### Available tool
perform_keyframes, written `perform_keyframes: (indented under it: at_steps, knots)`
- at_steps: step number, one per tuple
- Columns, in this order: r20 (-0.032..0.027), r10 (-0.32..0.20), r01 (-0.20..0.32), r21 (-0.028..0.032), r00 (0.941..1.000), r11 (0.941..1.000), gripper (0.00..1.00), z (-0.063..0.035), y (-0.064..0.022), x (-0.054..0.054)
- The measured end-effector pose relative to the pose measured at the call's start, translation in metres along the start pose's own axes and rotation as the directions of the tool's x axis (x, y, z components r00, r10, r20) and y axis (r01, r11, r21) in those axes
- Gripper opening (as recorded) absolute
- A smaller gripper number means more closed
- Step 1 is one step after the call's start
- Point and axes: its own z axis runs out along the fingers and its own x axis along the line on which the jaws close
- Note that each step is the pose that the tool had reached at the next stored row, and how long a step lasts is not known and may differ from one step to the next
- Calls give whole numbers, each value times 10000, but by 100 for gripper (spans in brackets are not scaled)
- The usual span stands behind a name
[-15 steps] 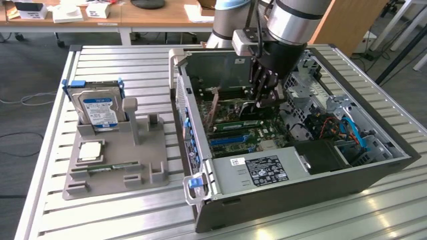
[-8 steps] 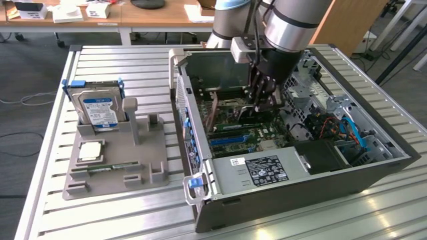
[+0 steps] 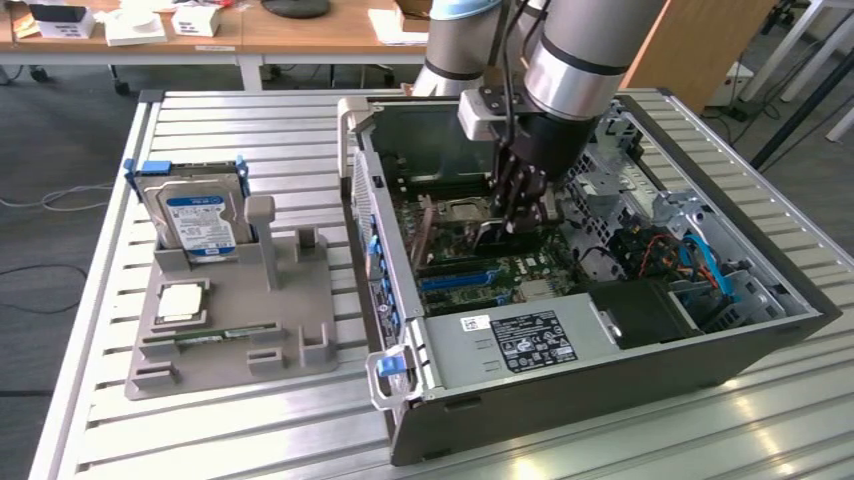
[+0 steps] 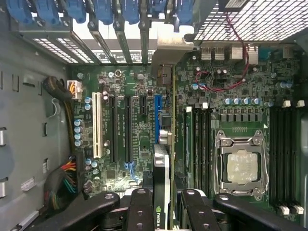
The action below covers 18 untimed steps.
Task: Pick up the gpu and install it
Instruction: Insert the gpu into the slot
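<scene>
**Q:** Where is the gpu, and what has hold of it?

**A:** The gpu (image 4: pixel 162 168) is inside the open computer case (image 3: pixel 795 300), just right of centre in the exterior view. The gripper (image 3: pixel 514 222) is closed on it. In the wrist view the black fingers (image 4: pixel 140 207) pinch the thin card on both flat sides, and the card shows edge-on between them.

**Q:** Which way does the card run?

**A:** Its long axis runs away from the gripper toward the case's rear wall, where the blue latches (image 4: pixel 103 12) sit. The silver bracket (image 4: pixel 172 45) is at that far end, close against the rear openings. The card lies parallel to the expansion slots on the motherboard (image 4: pixel 120 86), just beside or over the blue slot (image 4: pixel 157 113). I cannot tell whether its lower edge is in a slot or above it.

**Q:** And the arm's pose?

**A:** The arm (image 3: pixel 581 50) stands over the case at the upper middle of the exterior view. It points the gripper straight down, with the fingers vertical. On the grey tray (image 3: pixel 220 340) at that view's left, the hard drive (image 3: pixel 198 215) stands upright, well apart from the case.
</scene>
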Motion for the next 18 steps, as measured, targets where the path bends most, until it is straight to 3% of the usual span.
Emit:
perform_keyframes:
  at_steps: [4, 12, 16, 18]
  knots:
    - [-5, -19, 19, 3, 10000, 10000, 27, 14, 0, 1]
    - [-4, -228, 228, 162, 9997, 9996, 27, 24, 23, 1]
    - [-5, -253, 253, 179, 9997, 9995, 27, 25, 35, 2]
    - [-4, -255, 255, 226, 9997, 9994, 27, 32, 50, 3]
